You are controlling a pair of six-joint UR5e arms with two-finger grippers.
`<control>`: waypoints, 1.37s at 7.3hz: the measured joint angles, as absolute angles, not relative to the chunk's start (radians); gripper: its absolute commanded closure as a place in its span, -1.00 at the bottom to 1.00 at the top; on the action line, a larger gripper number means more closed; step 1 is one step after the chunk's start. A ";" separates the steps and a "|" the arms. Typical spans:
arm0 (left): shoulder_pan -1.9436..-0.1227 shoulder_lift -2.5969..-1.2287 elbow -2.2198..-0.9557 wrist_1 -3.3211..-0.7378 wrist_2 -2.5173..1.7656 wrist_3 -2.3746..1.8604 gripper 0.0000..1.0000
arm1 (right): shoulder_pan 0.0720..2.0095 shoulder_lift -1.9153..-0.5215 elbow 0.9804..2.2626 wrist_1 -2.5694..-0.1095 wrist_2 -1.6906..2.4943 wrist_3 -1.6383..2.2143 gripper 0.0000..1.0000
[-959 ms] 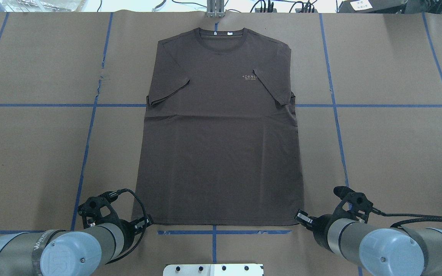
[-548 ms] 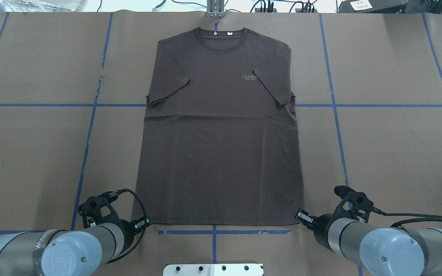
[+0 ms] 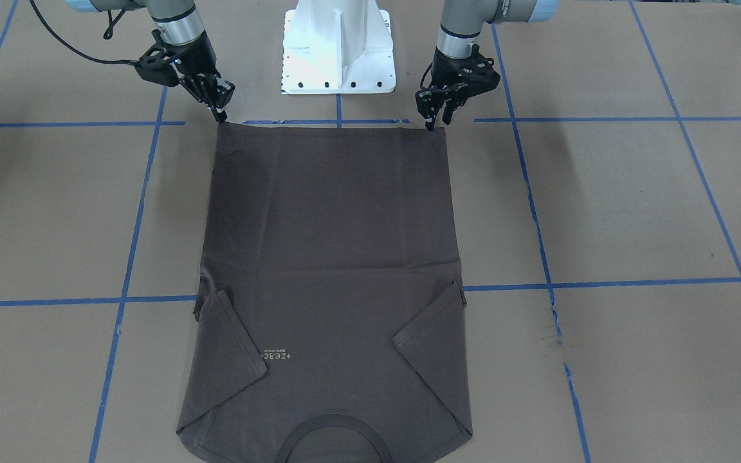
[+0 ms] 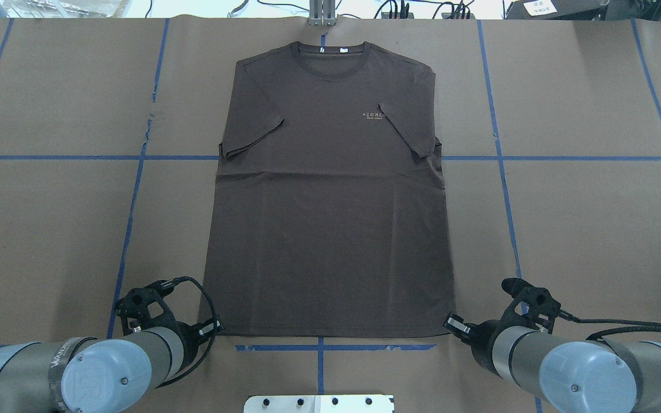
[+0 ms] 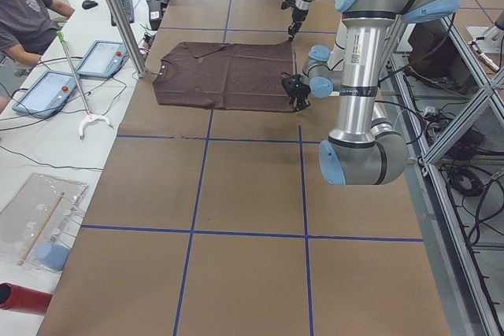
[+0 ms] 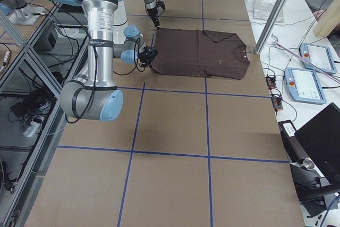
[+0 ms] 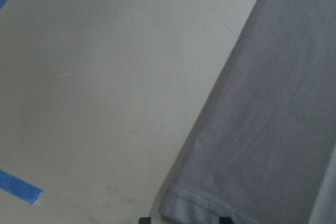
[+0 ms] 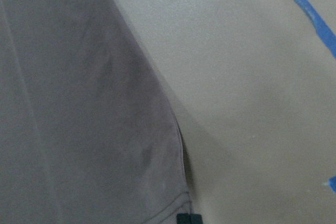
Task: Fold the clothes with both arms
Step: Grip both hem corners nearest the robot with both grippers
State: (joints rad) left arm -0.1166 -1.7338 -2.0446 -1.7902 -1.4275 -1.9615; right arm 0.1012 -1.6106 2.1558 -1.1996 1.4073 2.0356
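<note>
The dark grey-brown T-shirt (image 4: pixel 330 229) lies flat on the brown paper, chest up, collar at the far edge and both sleeves folded in over the body. My left gripper (image 4: pixel 214 328) is at the near left hem corner. It also shows as the left gripper (image 3: pixel 436 122), open, and in the left wrist view its two tips straddle that corner of the T-shirt (image 7: pixel 273 129). My right gripper (image 3: pixel 221 116) tapers to one point on the other hem corner. In its wrist view a single dark tip sits on the slightly raised edge of the T-shirt (image 8: pixel 79 103).
The white pedestal (image 3: pixel 338 48) stands just in front of the hem, between the arms. Blue tape lines cross the paper-covered table (image 4: pixel 594 229). A metal post (image 4: pixel 322 14) rises beyond the collar. A seated person (image 5: pixel 24 13) and tablets are off the far end.
The left arm has barely moved, its gripper still at the corner. The right arm and the shirt look unchanged.
</note>
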 measured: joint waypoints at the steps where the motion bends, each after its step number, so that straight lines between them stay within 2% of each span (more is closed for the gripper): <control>1: -0.118 -1.734 -2.041 -1.790 -1.428 -1.961 0.02 | 0.101 -1.611 2.155 -1.200 1.407 2.036 1.00; 4: -0.119 -1.734 -2.035 -1.790 -1.427 -1.960 0.08 | 0.101 -1.615 2.155 -1.200 1.408 2.036 1.00; 8: -0.122 -1.734 -2.033 -1.790 -1.428 -1.960 0.33 | 0.101 -1.620 2.157 -1.200 1.413 2.035 1.00; 10: -0.124 -1.734 -2.033 -1.790 -1.428 -1.960 0.32 | 0.101 -1.621 2.157 -1.200 1.414 2.034 1.00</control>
State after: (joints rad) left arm -0.1236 -1.7340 -2.0327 -1.7902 -1.4281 -1.9604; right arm 0.1012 -1.6212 2.1568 -1.1996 1.4145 2.0343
